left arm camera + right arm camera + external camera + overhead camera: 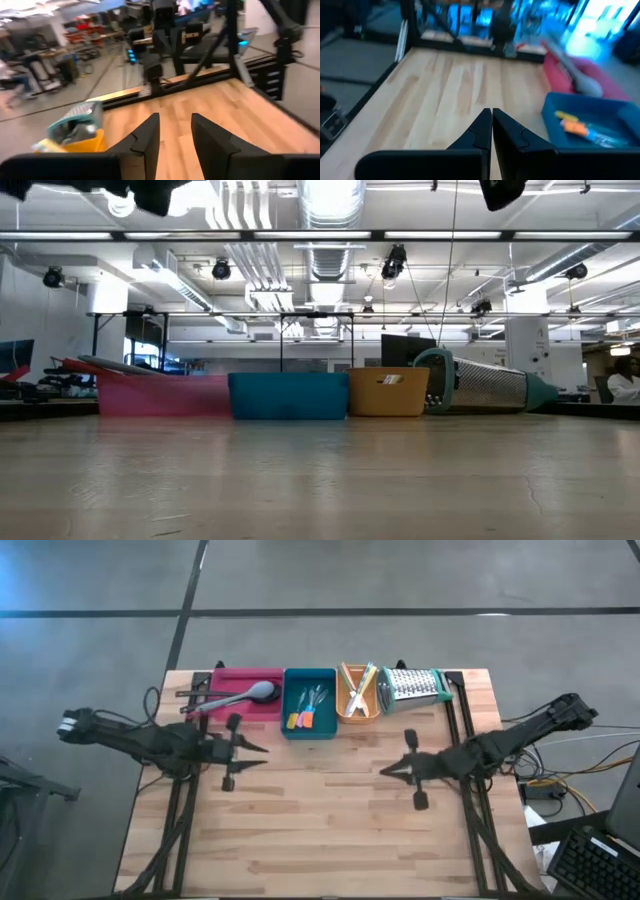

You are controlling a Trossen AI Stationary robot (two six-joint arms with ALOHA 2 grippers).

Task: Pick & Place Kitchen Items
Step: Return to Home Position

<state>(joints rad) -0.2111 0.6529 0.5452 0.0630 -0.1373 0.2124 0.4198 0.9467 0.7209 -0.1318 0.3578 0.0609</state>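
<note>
while both arms hang over the table [330, 830], utensils [309, 710] are kept in trays [309, 672] at 12 o'clock.
the left gripper [258, 754], at 9 o'clock, is held apart; the right gripper [386, 770], at 3 o'clock, is closed; the grey spoon [252, 694] is laid in the pink tray [250, 673].

Wood-plank table [330, 825], perforated metal grater [412, 686], smooth teal plastic tray [310, 735], smooth grey spoon [260, 692]
</note>
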